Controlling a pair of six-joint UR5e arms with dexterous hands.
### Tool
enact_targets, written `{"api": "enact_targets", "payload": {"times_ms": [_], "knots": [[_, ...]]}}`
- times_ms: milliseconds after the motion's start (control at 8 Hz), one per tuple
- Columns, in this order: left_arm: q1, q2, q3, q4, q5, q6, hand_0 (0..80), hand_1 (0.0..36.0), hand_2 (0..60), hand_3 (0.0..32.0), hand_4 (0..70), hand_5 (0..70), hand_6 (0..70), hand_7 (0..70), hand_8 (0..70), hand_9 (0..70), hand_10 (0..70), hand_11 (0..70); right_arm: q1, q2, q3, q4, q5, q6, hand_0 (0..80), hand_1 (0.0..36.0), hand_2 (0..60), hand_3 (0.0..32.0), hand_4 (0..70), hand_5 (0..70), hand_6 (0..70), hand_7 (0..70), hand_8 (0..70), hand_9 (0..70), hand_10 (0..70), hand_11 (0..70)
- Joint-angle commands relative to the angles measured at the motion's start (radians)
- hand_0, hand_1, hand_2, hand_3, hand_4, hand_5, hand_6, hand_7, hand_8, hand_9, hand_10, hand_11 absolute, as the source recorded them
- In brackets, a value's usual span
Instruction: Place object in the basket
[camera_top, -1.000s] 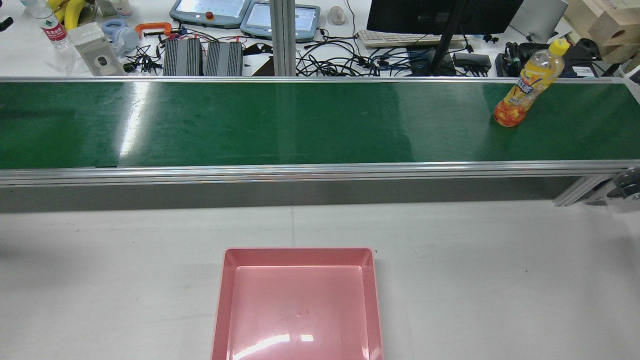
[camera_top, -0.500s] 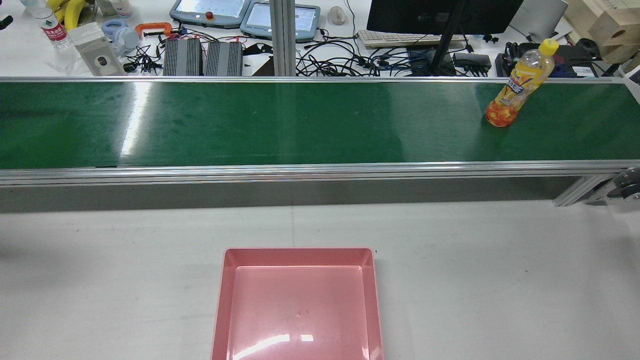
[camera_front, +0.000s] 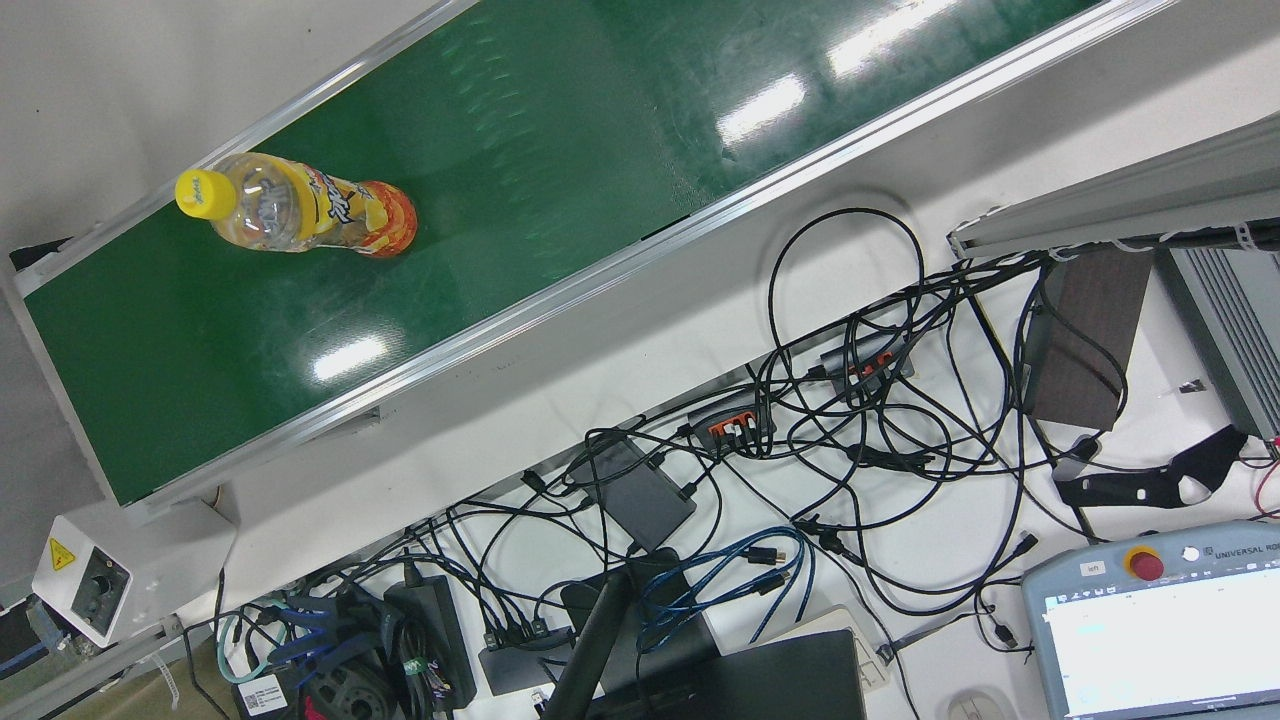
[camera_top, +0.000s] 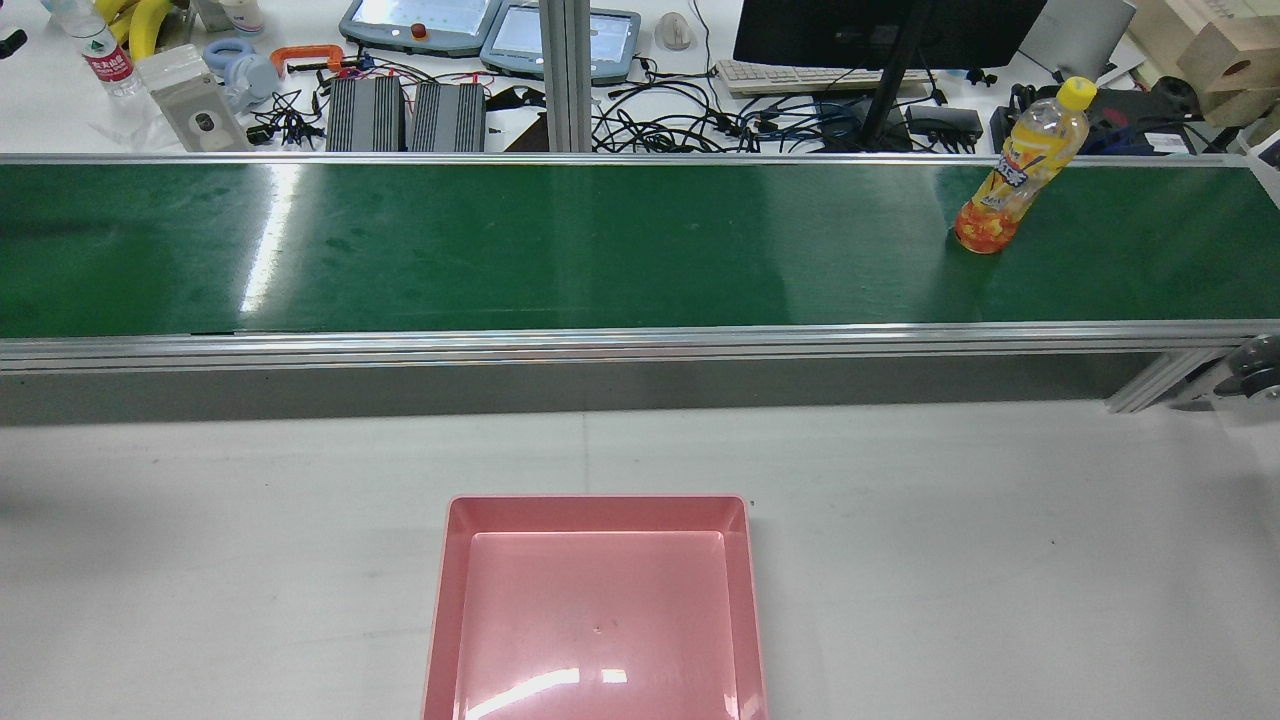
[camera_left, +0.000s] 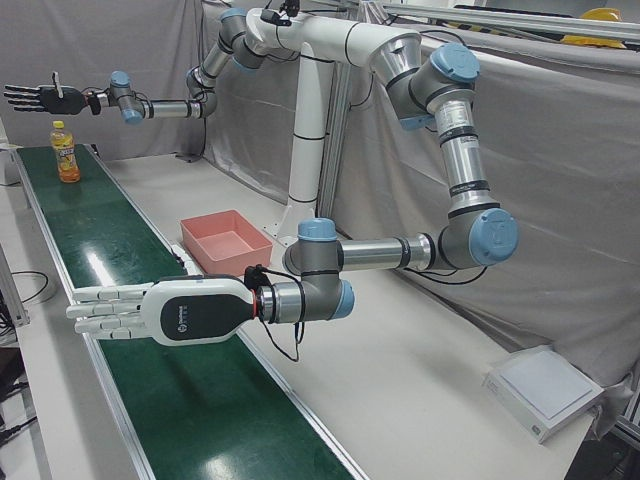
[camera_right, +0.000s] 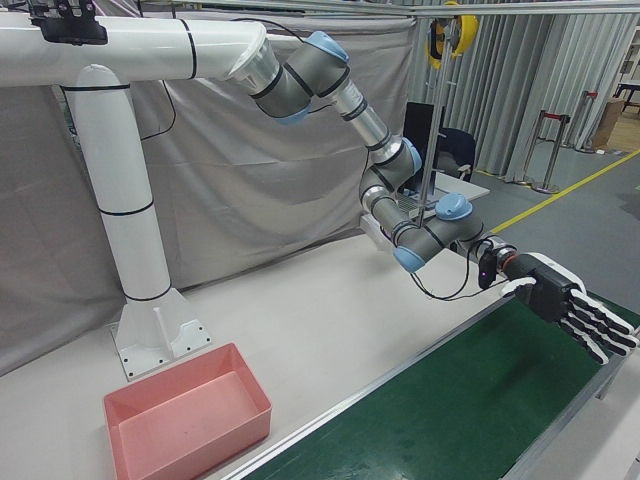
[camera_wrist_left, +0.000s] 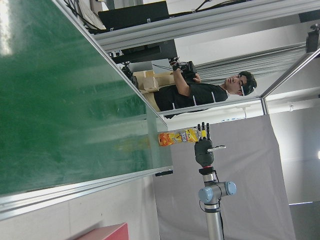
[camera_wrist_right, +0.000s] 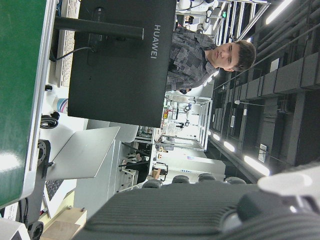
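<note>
Bottle (camera_top: 1018, 170) shifted leftward on belt (camera_top: 500, 250); basket (camera_top: 596, 610) bottom cropped

The white tabletop (camera_top: 950, 560) carries a pink basket (camera_top: 596, 512), apparently empty, near its front edge. Beyond it runs the green conveyor belt (camera_top: 500, 250), where a juice bottle (camera_top: 1015, 170) stands upright toward the right end.

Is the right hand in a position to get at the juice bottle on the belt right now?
Not yet. The right hand hangs open with its fingers extended, off to the right of the juice bottle, which stands upright on the green belt. Nothing shows between them, but it first needs to move over to the bottle.
</note>
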Motion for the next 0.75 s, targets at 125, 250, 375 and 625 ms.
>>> {"api": "enact_targets", "payload": {"times_ms": [125,250,375,625], "knots": [[-0.003,0.000,-0.003,0.002,0.000,-0.002,49.3,17.2,10.0,0.0,0.0,5.3,0.0,0.0,0.4,2.3,5.1,9.6,0.000,0.000,0.000,0.000,0.000,0.000,0.0,0.0,0.0,0.0,0.0,0.0,0.0,0.0,0.0,0.0,0.0,0.0],[-0.003,0.000,-0.003,0.002,0.000,-0.003,49.2,17.0,9.7,0.0,0.0,5.5,0.0,0.0,0.3,2.0,5.1,9.5,0.000,0.000,0.000,0.000,0.000,0.000,0.0,0.0,0.0,0.0,0.0,0.0,0.0,0.0,0.0,0.0,0.0,0.0],[-0.003,0.000,-0.003,0.002,0.000,-0.003,49.3,17.3,10.7,0.0,0.0,5.4,0.0,0.0,0.3,2.2,5.1,9.6,0.000,0.000,0.000,0.000,0.000,0.000,0.0,0.0,0.0,0.0,0.0,0.0,0.0,0.0,0.0,0.0,0.0,0.0],[-0.001,0.000,-0.003,0.003,0.000,-0.003,49.3,17.1,10.7,0.0,0.0,5.4,0.0,0.0,0.7,2.7,5.3,9.8,0.000,0.000,0.000,0.000,0.000,0.000,0.0,0.0,0.0,0.0,0.0,0.0,0.0,0.0,0.0,0.0,0.0,0.0]]}}
